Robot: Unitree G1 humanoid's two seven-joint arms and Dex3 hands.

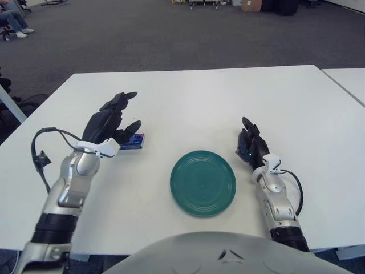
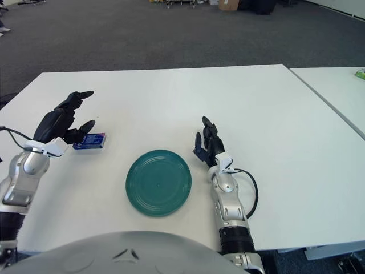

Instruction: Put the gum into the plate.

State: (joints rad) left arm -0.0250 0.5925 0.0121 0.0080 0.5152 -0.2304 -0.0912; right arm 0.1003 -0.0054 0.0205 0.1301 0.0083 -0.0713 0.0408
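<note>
Gum: small flat blue rectangular gum pack (image 2: 90, 140), laid flat on the white rectangular table (image 2: 188, 97), long axis running left to right across the view, one short end pointed toward the round dark-green plate (image 2: 158, 182). Pack is located left of the plate and a little farther from the robot, apart from its rim.

Left hand (image 1: 112, 122): black, three-fingered, raised at the left end of the pack, fingers (image 1: 121, 101) spread wide and extended forward above it, nothing gripped. Contact with the pack cannot be determined.

Right hand (image 2: 208, 144): black, shown just right of the plate, fingers loosely extended and pointing away from the robot, nothing held.

Surroundings: bare tabletop is seen between pack and plate and across the far half. A second white table (image 2: 336, 94) is placed beside the right edge, a narrow gap between.
</note>
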